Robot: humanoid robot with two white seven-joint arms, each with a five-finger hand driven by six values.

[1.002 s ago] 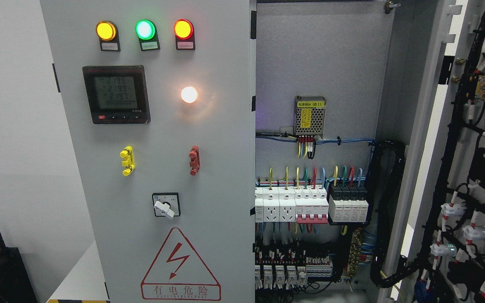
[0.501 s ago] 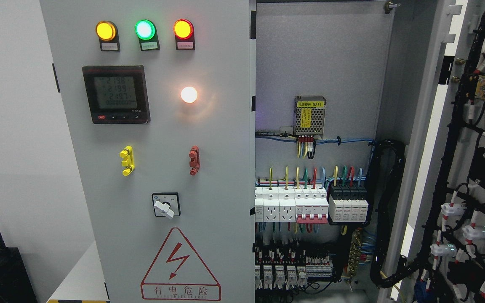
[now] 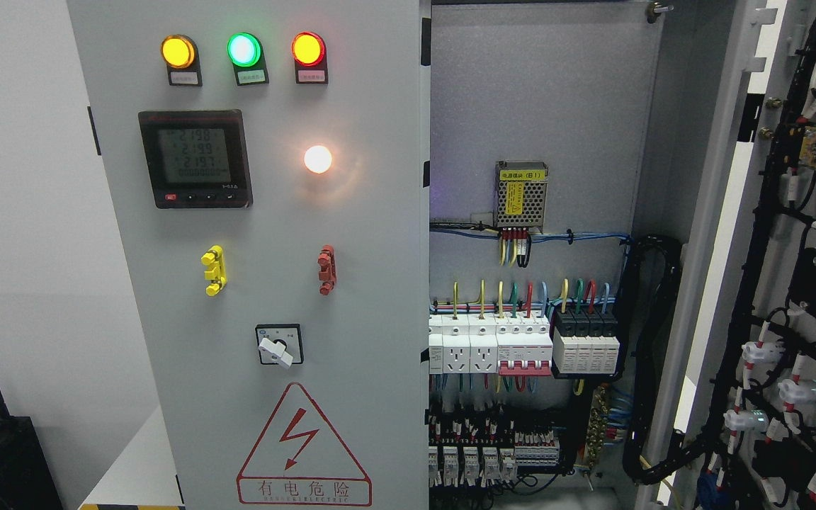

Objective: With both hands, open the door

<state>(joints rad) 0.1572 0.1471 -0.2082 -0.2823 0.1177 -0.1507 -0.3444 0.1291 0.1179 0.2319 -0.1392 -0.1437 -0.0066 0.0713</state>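
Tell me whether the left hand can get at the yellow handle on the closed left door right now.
Probably yes, though unconfirmed: the yellow handle sits exposed on the closed left door with nothing in front of it, but neither hand is in view, so its reach cannot be judged.

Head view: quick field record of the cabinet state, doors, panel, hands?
left door: closed, faces the camera
right door: swung open at the right, wiring on its inner face
cabinet interior: exposed, grey back plate
indicator lamps: yellow, green, red, all lit, plus a white lamp below
meter: display on
selector switch: above the warning triangle
breakers: row inside, coloured wires above
robot hands: none in view
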